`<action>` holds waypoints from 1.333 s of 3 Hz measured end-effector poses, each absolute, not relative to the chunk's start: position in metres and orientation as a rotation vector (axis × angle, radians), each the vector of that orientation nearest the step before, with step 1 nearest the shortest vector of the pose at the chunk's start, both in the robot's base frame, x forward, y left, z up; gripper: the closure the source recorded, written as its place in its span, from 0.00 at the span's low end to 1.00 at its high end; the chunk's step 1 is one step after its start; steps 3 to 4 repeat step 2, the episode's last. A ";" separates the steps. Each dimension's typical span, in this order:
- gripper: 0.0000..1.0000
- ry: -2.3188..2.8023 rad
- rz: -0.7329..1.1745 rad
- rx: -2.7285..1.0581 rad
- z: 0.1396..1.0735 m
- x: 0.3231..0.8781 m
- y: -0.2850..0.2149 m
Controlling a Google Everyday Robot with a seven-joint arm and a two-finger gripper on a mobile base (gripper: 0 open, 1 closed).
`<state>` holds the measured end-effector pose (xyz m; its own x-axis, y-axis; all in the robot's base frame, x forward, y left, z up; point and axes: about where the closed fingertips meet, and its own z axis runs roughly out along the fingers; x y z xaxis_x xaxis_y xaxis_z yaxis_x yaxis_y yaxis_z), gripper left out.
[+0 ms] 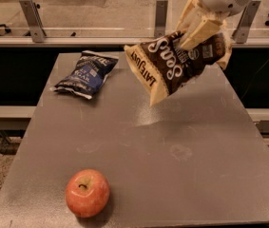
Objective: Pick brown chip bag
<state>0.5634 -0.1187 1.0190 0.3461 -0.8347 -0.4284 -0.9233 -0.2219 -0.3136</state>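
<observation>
The brown chip bag [172,65] has a dark brown middle, cream ends and big white lettering. It hangs tilted in the air above the far right part of the grey table [181,165], clear of the surface. My gripper [196,31] comes down from the top right and is shut on the bag's upper right part. Its cream fingers [201,30] pinch the crinkled top edge.
A smaller dark blue bag [86,73] lies at the far left of the table. A red apple [87,193] sits near the front left edge. A glass railing with metal posts [161,14] runs behind the table.
</observation>
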 end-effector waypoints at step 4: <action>1.00 1.460 0.252 -1.993 1.048 0.575 -0.105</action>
